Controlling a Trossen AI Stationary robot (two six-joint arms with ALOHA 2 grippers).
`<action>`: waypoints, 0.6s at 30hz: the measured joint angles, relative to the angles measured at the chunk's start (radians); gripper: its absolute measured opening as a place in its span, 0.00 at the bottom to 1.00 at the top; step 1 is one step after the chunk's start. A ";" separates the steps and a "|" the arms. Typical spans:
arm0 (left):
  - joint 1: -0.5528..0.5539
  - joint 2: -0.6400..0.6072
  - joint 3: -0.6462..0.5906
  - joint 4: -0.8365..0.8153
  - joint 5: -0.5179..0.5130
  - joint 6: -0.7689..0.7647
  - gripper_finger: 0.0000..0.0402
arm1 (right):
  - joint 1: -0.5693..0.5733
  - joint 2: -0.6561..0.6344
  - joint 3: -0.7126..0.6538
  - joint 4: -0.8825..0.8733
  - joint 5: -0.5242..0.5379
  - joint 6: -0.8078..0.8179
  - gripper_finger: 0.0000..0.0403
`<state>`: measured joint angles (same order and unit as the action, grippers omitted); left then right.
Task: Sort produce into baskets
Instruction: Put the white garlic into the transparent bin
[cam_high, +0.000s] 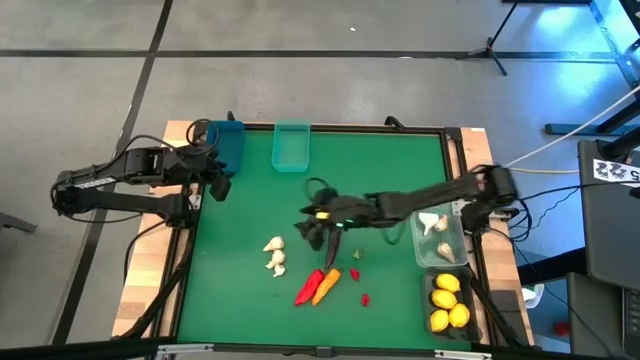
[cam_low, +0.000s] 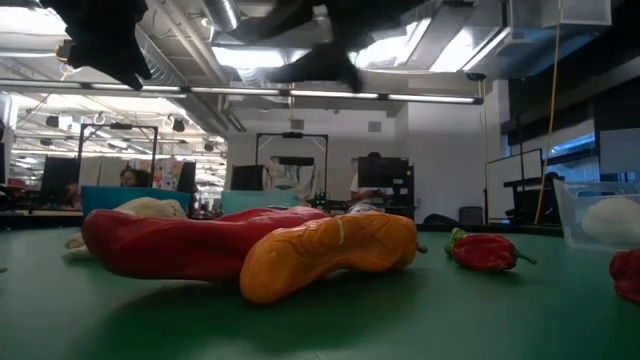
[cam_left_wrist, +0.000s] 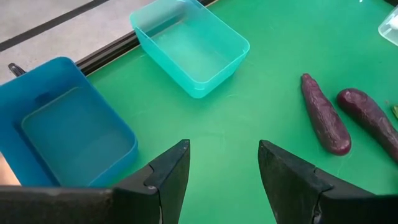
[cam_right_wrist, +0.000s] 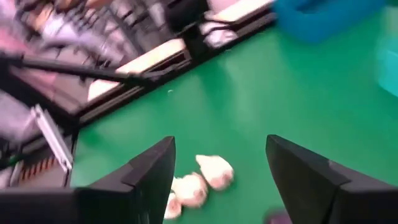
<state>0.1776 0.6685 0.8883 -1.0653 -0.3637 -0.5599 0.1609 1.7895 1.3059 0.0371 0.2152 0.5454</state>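
A green surface (cam_high: 390, 180) is filling a wood-edged frame, with an open workshop showing behind it in the low view. Four bins are lining its edges, likely kept out of the working middle: a blue bin (cam_high: 229, 141) and a teal bin (cam_high: 291, 146) along the far edge, both empty in the left wrist view, and a clear bin (cam_high: 441, 238) and a dark bin (cam_high: 449, 300) down the right side. The clear bin is already holding garlic, and the dark bin is holding lemons (cam_high: 446, 301), so sorting by kind appears partly done.

The loose produce is lying mid-surface: three garlic bulbs (cam_high: 274, 257) in a cluster, a large red pepper (cam_high: 309, 286) touching an orange pepper (cam_high: 326, 285), a small red chili (cam_high: 365, 298) just beside them, and two purple eggplants (cam_left_wrist: 326, 113) side by side.

The right tool (cam_high: 312, 228) is hovering over the eggplants near the centre, its fingers spread wide and holding nothing, probably readying for a pick. The left tool (cam_high: 217, 186) is waiting near the blue bin, its fingers also apart and empty, placed so it can serve the far bins without crowding the other arm.
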 joint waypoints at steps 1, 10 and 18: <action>0.000 0.000 0.000 0.000 0.000 -0.001 0.46 | -0.011 0.046 0.058 -0.011 -0.035 -0.041 0.62; 0.000 0.000 0.000 -0.003 0.000 -0.003 0.46 | -0.053 0.329 0.486 -0.253 -0.210 -0.301 0.71; 0.000 0.000 0.000 -0.004 0.001 -0.003 0.46 | -0.059 0.450 0.606 -0.328 -0.242 -0.397 0.78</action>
<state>0.1774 0.6684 0.8883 -1.0695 -0.3631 -0.5625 0.1019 2.2396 1.9123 -0.2905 -0.0266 0.1485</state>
